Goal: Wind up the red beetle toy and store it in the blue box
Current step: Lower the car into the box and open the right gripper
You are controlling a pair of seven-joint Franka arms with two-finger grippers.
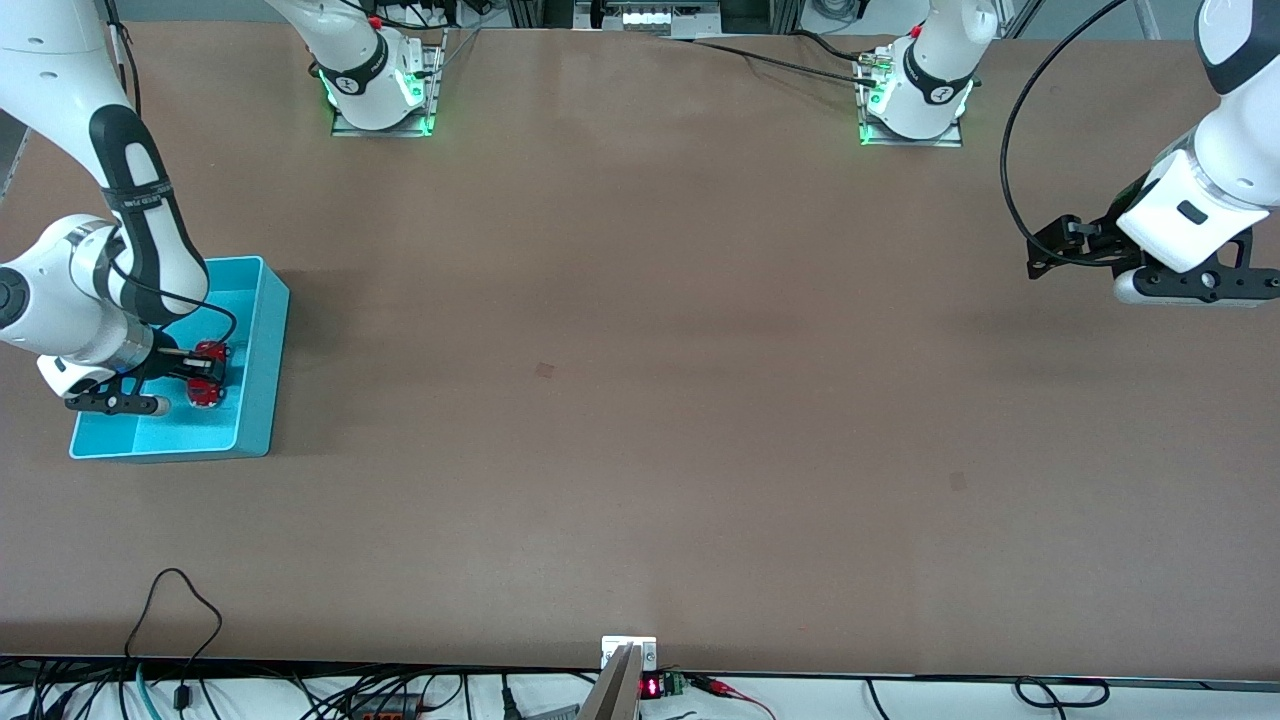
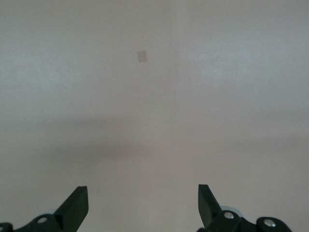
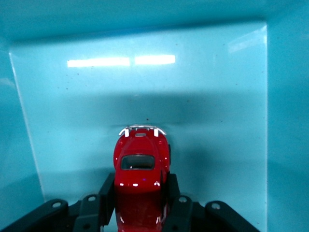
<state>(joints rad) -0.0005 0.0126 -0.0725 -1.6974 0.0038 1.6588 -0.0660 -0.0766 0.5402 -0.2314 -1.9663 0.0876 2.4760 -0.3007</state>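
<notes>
Cyan plastic marks the right arm's end of the table [image 1: 640,400] in the front view: the blue box [image 1: 262,350] sits there, and the right hand [image 1: 205,375] reaches down into it, its fingers closed on the red beetle toy [image 1: 208,372], which shows as a small glossy red shape inside the box (whether its wheels touch the floor of the box cannot be told from here). At the left arm's end, the left hand [image 1: 1045,250] hangs over bare table, well apart from the box, and waits. From the left wrist view, the left hand [image 2: 142,205] has its two dark fingers [image 2: 75,208] spread wide, nothing between them, only brown table below. From the right wrist view, the red beetle toy [image 3: 141,166] is clamped between the fingers [image 3: 106,191] of the right hand [image 3: 140,193], its silvery end pointing toward a wall of the blue box [image 3: 145,58], low over the box floor.
</notes>
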